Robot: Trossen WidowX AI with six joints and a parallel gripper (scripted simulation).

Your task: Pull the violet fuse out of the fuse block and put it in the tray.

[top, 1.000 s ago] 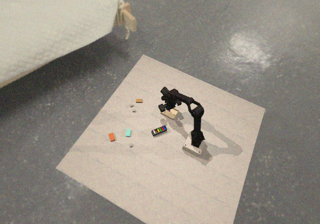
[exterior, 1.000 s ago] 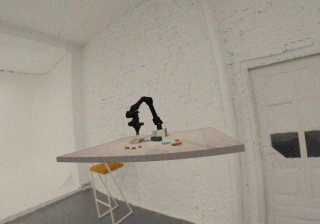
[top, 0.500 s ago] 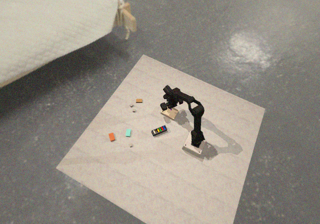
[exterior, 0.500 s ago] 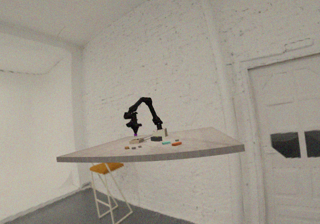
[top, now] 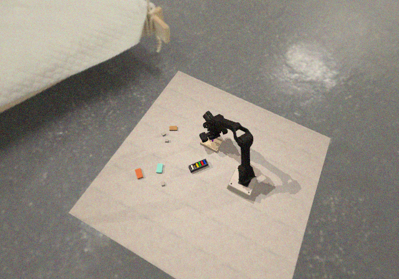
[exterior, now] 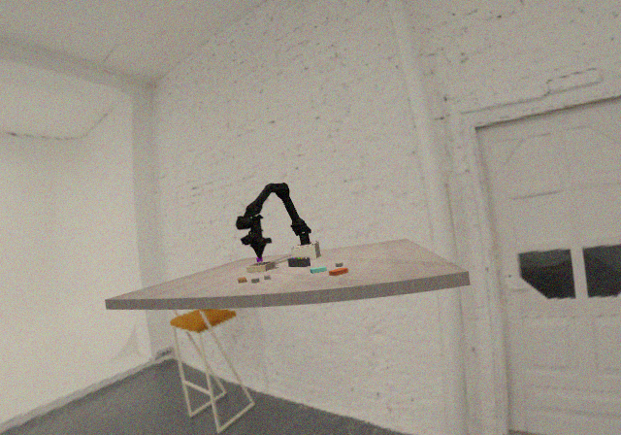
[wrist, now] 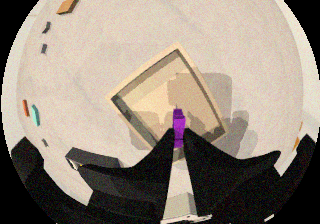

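The arm (exterior: 280, 199) is arching up from its base and bending down, its gripper (wrist: 179, 138) pointing downward, apparently near-vertical, its 2 fingers pinching the violet fuse (wrist: 179, 126).
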